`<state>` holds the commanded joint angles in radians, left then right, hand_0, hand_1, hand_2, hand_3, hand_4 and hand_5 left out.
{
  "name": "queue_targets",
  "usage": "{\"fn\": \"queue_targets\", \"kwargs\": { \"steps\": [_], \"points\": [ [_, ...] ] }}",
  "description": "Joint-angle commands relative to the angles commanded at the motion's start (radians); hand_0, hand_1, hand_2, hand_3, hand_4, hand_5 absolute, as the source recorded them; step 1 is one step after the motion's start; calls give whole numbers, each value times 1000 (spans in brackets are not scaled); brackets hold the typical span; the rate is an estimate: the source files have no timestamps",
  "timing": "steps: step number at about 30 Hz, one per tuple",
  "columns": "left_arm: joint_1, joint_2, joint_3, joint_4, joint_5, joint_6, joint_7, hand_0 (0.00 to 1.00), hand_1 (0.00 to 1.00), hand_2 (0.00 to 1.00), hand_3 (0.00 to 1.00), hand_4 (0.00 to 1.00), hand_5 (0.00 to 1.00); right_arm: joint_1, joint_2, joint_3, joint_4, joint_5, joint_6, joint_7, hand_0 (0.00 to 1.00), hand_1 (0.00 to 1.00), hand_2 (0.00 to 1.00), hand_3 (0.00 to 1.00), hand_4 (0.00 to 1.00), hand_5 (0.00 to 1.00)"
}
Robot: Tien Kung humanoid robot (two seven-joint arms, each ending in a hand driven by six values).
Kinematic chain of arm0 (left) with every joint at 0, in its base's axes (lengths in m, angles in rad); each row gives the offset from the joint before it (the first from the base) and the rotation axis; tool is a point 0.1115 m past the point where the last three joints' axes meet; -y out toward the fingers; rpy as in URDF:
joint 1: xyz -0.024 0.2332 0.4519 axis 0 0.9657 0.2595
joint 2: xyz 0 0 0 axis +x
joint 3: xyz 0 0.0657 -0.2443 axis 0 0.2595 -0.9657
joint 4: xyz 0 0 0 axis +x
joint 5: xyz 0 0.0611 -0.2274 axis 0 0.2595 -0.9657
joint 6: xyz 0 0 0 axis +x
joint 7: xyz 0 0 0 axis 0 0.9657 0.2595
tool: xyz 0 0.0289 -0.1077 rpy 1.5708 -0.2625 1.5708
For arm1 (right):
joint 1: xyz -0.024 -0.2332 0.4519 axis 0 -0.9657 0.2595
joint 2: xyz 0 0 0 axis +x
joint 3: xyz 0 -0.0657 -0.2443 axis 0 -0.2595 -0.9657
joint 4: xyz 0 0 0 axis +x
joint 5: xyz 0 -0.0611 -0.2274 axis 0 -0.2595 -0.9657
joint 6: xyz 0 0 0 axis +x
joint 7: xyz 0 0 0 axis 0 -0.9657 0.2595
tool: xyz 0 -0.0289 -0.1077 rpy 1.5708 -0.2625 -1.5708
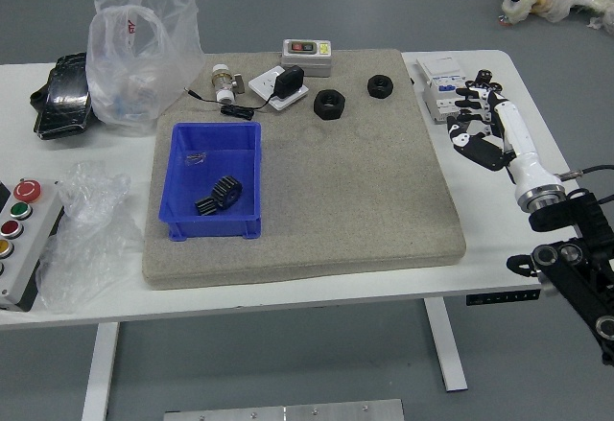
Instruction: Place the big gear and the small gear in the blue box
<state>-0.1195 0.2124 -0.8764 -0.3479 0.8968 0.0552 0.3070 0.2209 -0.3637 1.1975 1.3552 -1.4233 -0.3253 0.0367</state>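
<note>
Mat (pixel 355 200), boxed gears (pixel 227 191) (perhaps diagonal).

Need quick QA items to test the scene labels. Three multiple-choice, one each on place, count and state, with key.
1. Where do the big gear and small gear lie?
A) Beside the red button
B) In the blue box
C) On the white carton

2. How many black rings lie on the grey mat?
A) Two
B) Four
C) Five

3. What state is the blue box in?
A) Tipped on its side
B) Upright, lid shut
C) Upright, open on top

Key:
1 B: both gears show inside the box walls, towards its near right corner.
2 A: one ring sits right of the black adapter, a smaller one farther right.
3 C: the rim runs round the top and the contents show with no lid over them.
</note>
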Motion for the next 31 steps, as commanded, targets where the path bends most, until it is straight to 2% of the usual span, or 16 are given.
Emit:
{"fn": "queue_targets", "kwargs": {
  "steps": [4,5,10,11,16,17,22,23,31],
  "points": [
    [-4,2,9,2,-13,1,-8,701,636,644,802,701,483,-30,-4,62,2,-9,6,3,393,640,727,774,588,197],
    [-5,2,10,2,-15,1,-9,701,637,644,802,702,488,-34,-5,75,2,-11,8,3,661,791,852,795,604,208],
    [-11,7,21,4,-31,3,-17,701,637,644,802,702,488,-50,-15,124,5,-20,10,7,661,791,852,795,604,208],
    [-11,9,23,4,-34,3,-19,701,641,645,801,704,487,-53,-15,130,4,-20,12,9,829,850,894,850,694,324],
    [-13,11,26,5,-42,4,-20,701,641,645,801,704,487,-59,-9,141,2,-32,31,5,829,850,894,850,694,324],
    [-14,10,27,5,-44,4,-20,702,651,649,800,706,490,-59,-9,141,1,-38,38,3,993,922,948,908,744,416],
    [-19,2,29,5,-49,3,-17,702,651,649,800,706,490,-59,-11,137,0,-59,63,-11,993,922,948,908,744,416],
    [-19,1,30,5,-50,3,-17,702,661,651,797,706,490,-59,-12,136,0,-62,67,-13,998,949,956,928,779,481],
    [-22,0,31,4,-57,2,-10,702,661,651,797,706,490,-59,-9,135,-8,-64,76,-23,998,949,956,928,779,481]
  ]
}}
